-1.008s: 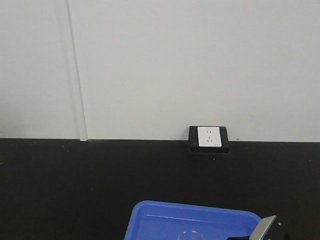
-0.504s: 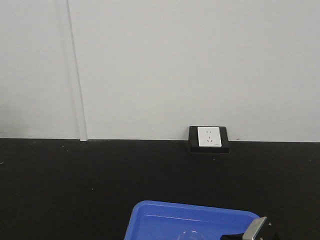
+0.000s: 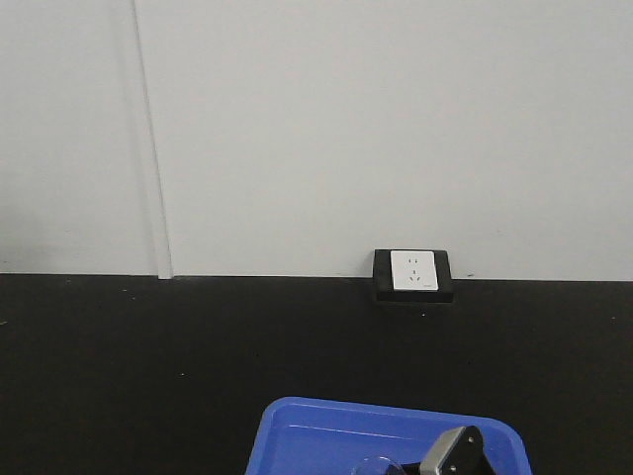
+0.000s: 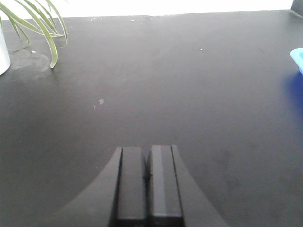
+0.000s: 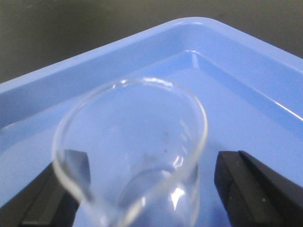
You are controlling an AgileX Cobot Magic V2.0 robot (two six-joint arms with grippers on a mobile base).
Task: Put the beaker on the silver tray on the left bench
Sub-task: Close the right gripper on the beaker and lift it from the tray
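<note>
— While the right gripper [image 5: 149,170] hangs low inside the blue tray [image 5: 236,61], where is the beaker [image 5: 135,123]?

— Squarely between its fingers [image 5: 246,184], rim up, standing in the tray. The jaws are apart, with one black finger on each side. A sliver of blue shows between the glass and the right-hand finger. The left-hand finger is seen through the glass, so I cannot tell whether it touches.

— What lies around it?

— The tray's rim curves just beyond the gripper, with the black table [image 5: 71,28] past it. A wall socket [image 3: 413,272] sits far ahead.

— And the left gripper [image 4: 147,184]?

— Its fingers are pressed together with nothing between them, over the table. Plant leaves [image 4: 42,28] and a white pot [image 4: 2,47] are well ahead to its left.

— Anything hard to make out?

— The beaker's base is cut off in the wrist view. The front view shows only its rim.
</note>
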